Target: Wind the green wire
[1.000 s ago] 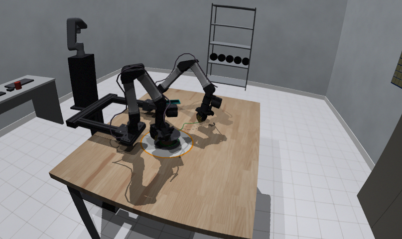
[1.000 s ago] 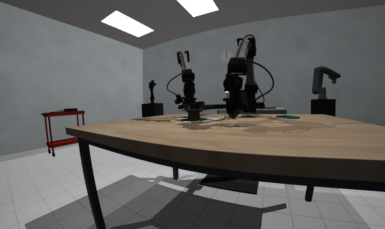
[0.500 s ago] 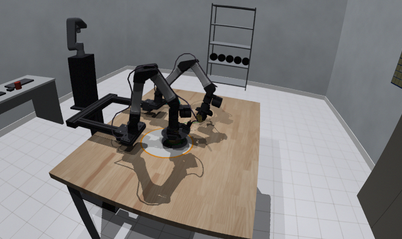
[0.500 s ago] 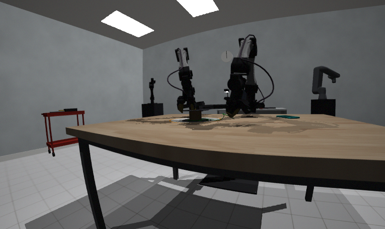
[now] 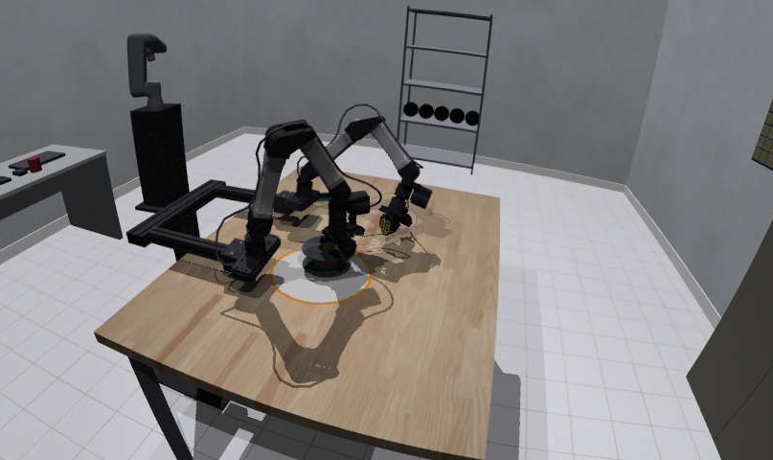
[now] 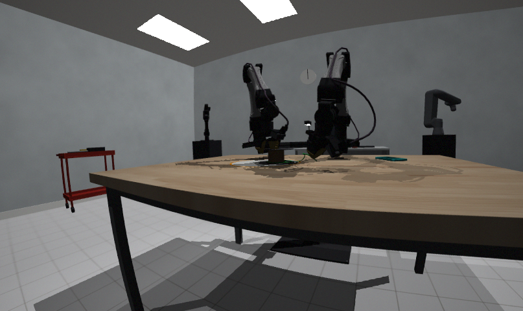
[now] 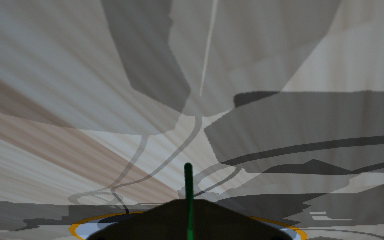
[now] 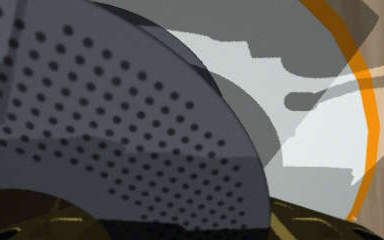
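- The reel (image 5: 316,249) (image 6: 276,156) (image 8: 129,110) is seen at the centre of the frame in the top view, with its perforated flange uppermost, inside the painted ring (image 5: 322,303) (image 6: 231,164) (image 7: 74,230) (image 8: 374,125).
- Reel judged rigid and fairly light, apt to skid on the bench (image 5: 424,341) (image 6: 295,188) if pushed sideways; a grip at flange or hub, with an even turn, would be best.
- The green wire (image 5: 370,235) (image 6: 304,155) (image 7: 188,185) is judged soft and springy, likely to slip or loosen if slack is given; best taken near its free end and kept under light tension.
- Left claw (image 5: 385,224) (image 6: 315,153) (image 7: 189,205): closed on the wire, whose tip pokes out past the fingers; arm bent downward, right of the reel in the top view.
- Right claw (image 5: 340,247) (image 6: 271,146) (image 8: 189,222): fingers part-spread, apparently gripping the reel; exact contact hidden. Arm arched, wrist dropped over the flange.
- Winding judged in hand, a stretch being unwound between reel and left claw. Turning should be kept one way, the wire fed in low between the flanges.
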### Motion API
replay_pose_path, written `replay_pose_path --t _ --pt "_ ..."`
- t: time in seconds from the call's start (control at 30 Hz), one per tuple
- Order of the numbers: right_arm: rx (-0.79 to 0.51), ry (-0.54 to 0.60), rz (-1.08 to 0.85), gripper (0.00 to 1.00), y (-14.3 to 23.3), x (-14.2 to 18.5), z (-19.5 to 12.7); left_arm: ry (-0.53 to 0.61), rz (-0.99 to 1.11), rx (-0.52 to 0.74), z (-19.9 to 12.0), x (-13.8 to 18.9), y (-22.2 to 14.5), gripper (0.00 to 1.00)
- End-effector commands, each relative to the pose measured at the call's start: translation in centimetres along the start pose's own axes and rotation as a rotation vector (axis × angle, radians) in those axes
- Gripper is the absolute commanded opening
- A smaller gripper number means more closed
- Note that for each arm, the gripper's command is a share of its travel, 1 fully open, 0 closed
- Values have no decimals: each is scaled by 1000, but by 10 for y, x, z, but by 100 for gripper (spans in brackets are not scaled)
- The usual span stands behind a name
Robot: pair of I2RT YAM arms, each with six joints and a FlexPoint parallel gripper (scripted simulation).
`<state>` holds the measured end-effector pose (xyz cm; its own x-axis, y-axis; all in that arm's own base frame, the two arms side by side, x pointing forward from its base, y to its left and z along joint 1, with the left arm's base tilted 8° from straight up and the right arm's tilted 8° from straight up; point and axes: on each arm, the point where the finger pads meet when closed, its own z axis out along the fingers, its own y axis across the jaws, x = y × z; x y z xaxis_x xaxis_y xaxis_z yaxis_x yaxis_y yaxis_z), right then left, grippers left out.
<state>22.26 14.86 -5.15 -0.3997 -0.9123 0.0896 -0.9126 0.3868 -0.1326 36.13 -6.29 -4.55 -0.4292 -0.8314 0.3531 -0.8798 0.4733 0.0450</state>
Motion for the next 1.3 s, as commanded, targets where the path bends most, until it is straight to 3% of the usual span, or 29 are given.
replay_pose_path --t 0.0,0.2,0.27,0.3,0.53,0.93,1.03,1.27 --pt "-6 -12 -350 56 8 -7 -1 -15 95 -29 2 8 1 0" --pt "-9 -15 -721 56 17 -4 -1 -51 140 -39 8 12 4 0" --pt "-9 -15 -721 56 17 -4 -1 -51 140 -39 8 12 4 0" --pt "-12 -14 -866 56 17 -3 -1 -73 142 -32 8 12 3 0" --pt "-32 -18 -1257 56 16 6 -1 -116 107 -6 -1 8 -4 0" --pt "-32 -18 -1257 81 16 7 -1 -132 60 14 -9 16 -8 0" --pt "-32 -18 -1257 81 17 10 -2 -136 54 14 -10 16 -7 0" --pt "-32 -18 -1257 81 13 4 -47 -155 60 11 -11 16 -6 0"
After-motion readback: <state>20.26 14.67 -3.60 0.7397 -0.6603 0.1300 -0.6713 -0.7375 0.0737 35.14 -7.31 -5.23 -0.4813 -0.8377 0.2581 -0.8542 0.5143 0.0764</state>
